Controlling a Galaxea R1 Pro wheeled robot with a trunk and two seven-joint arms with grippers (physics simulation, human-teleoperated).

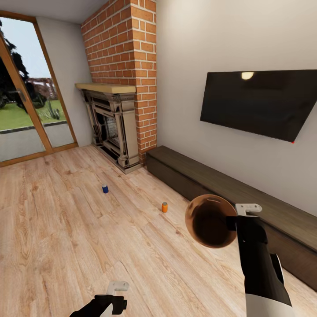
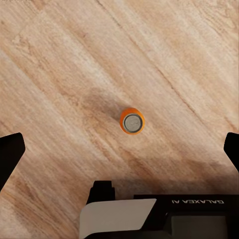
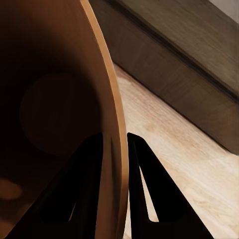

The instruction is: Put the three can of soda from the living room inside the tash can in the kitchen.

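Two cans (image 1: 105, 188) (image 1: 164, 207) head view; left claw (image 2: 119, 149) spread over third (image 2: 132, 122); right claw (image 3: 115, 149) pinching bin rim (image 3: 112, 99).

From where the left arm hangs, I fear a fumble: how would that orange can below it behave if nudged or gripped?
The orange can stands upright on bare wood floor, so a sideways nudge would probably tip it, and its round body would then roll. It looks small and likely light. The left gripper is spread wide above it; smooth sides may slip unless squeezed squarely.
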